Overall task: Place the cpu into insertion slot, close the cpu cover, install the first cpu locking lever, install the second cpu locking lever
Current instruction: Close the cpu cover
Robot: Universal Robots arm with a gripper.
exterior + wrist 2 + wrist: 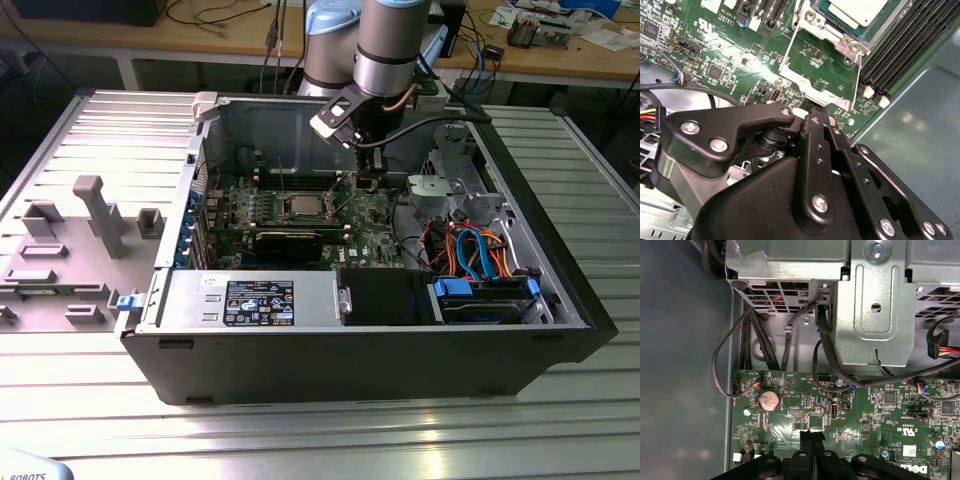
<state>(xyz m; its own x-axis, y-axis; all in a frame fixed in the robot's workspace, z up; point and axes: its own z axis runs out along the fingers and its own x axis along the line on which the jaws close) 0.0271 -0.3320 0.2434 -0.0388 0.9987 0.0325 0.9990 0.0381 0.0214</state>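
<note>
The cpu (857, 10) lies flat in the insertion slot (832, 35) with its silver top up; in the exterior view the cpu (303, 207) sits mid-board inside the open case. The cpu cover (812, 89), a thin silver frame, is swung open away from the slot, and green board shows through its window. My gripper (817, 111) is shut, its fingertips right at the cover's free edge; whether they pinch it I cannot tell. The exterior view puts the gripper (371, 183) just to the cpu's right. In the first wrist view the gripper (812, 436) hovers low over the board.
Black memory slots (905, 45) run beside the socket. A long black memory module stands in front of it. A metal drive cage (875, 300) with black cables (765, 340) stands close by, and blue and orange cables (480, 255) fill the case's right side.
</note>
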